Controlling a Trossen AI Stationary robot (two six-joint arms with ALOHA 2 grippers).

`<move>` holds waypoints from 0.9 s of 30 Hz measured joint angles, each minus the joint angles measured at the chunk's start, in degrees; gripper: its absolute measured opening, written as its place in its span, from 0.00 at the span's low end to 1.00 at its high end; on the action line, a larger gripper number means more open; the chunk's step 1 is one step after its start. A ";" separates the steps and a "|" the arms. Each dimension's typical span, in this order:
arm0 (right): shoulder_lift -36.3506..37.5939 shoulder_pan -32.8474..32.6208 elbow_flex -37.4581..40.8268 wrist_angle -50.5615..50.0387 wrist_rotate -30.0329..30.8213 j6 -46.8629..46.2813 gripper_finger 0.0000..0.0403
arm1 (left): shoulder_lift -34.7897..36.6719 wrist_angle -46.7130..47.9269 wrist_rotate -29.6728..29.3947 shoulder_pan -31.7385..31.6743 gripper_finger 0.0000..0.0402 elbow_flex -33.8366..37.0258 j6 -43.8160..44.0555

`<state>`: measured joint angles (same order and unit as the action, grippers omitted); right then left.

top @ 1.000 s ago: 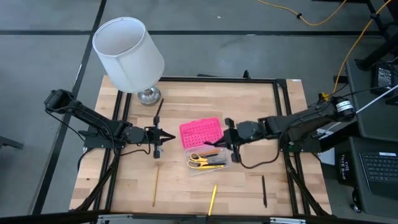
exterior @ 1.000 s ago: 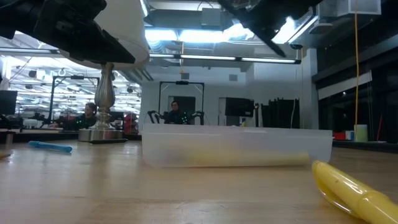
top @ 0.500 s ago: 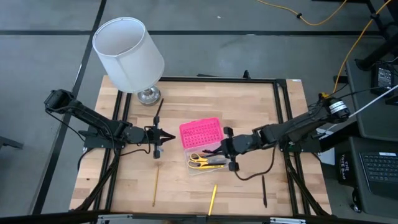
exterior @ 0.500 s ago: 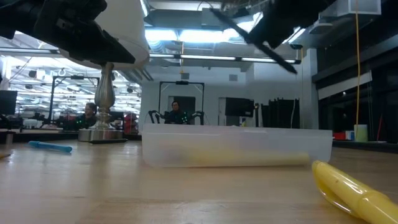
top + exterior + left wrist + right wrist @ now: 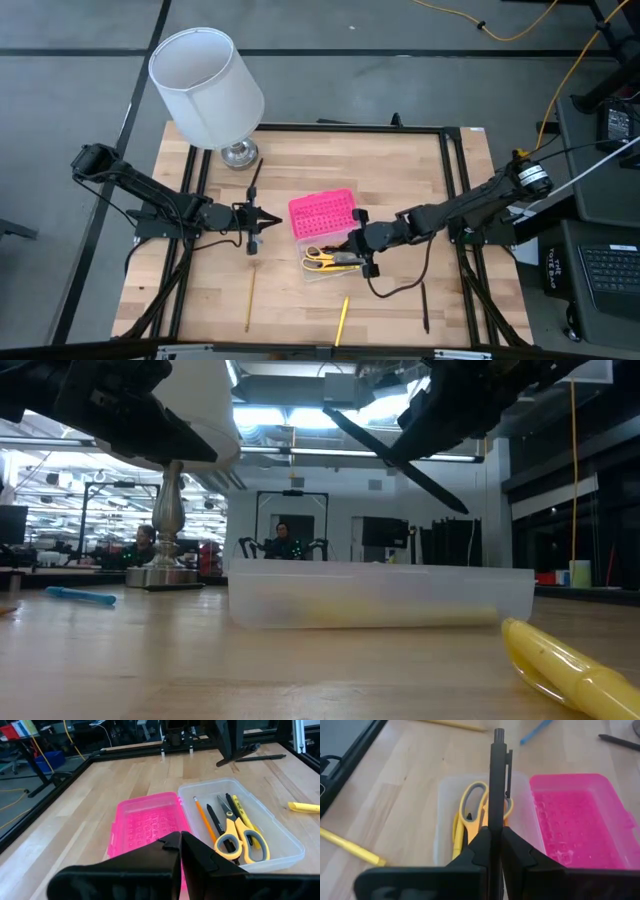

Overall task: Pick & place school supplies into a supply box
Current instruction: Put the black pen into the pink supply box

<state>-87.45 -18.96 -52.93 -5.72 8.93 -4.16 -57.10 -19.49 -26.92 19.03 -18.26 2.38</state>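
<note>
- High view: right end effector (image 5: 358, 245), clamped on a black pen (image 5: 497, 785), has moved lower, now over the supply box (image 5: 335, 262) tray.
- Right wrist view alone shows yellow scissors (image 5: 471, 810) directly beneath.
- Left end effector (image 5: 254, 217) pinched closed, beside the box.

The scissors (image 5: 320, 257) lie in the supply box (image 5: 332, 262), its lid (image 5: 322, 212) open behind it.

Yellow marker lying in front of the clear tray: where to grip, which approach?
Probably grip the yellow marker mid-barrel from straight above, fingers closing across it. It lies flat on the table, slightly slanted, apart from the clear tray, bare wood either side. The right gripper is nearest but shut on a black pen; the left gripper waits left of the pink lid.
</note>
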 joint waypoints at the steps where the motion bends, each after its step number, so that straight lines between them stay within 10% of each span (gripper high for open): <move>1: 0.01 0.00 0.00 0.02 0.00 0.04 0.07 | 0.00 -0.01 0.00 0.00 0.01 0.00 -0.02; 27: -8.62 4.27 -0.02 0.68 -3.08 2.43 0.07 | 0.00 -0.01 0.00 0.00 0.01 0.00 1.52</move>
<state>-96.07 -14.70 -52.95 -5.05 5.85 -1.72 -57.10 -19.50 -26.92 19.03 -18.26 3.90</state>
